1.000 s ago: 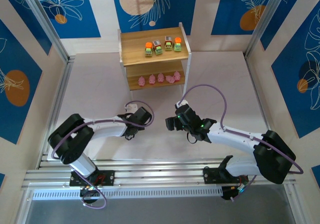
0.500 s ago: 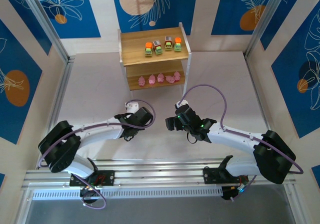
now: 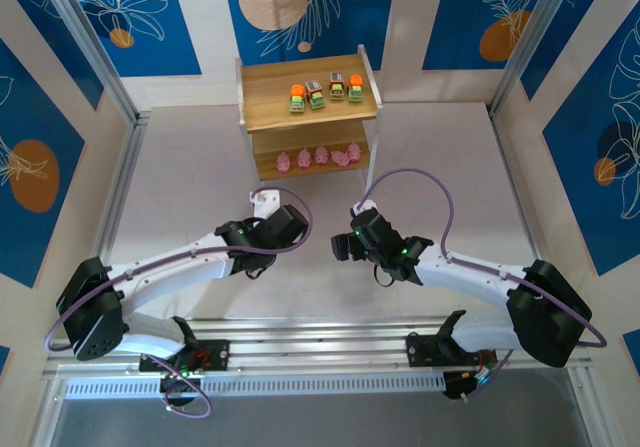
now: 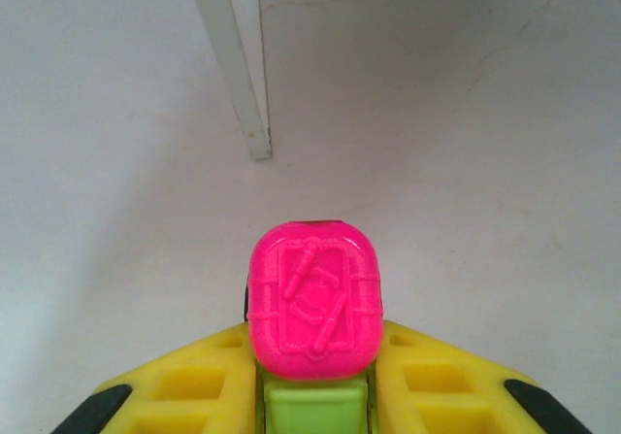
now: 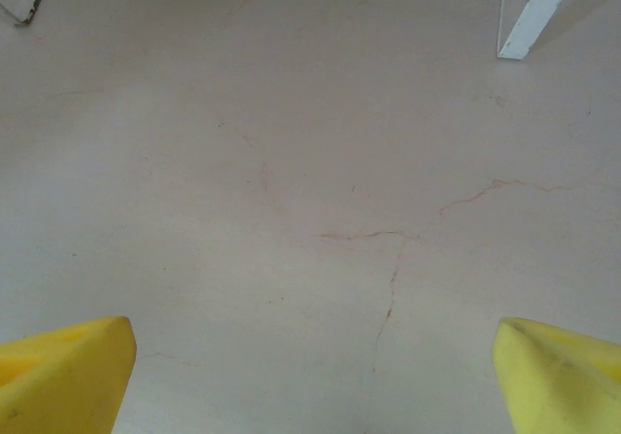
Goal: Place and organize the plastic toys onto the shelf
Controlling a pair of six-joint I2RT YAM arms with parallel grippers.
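Blue leaf-print walls (image 3: 130, 17) surround a pale, cracked table (image 3: 450, 167); the far shelf (image 3: 270, 92) holds toys (image 3: 316, 93) on both boards. The left arm (image 3: 170, 267) has stretched shelfward since a second ago, its left gripper (image 4: 312, 342) clamping a pink-topped toy (image 4: 312, 303); the right gripper (image 5: 312, 337) gapes wide, unmoved.

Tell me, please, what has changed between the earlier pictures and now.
The left arm swung its elbow down and outward, pushing the left claw slightly toward the shelf; it is shut on a pink-topped toy. The open right claw and the shelved toys stayed put.
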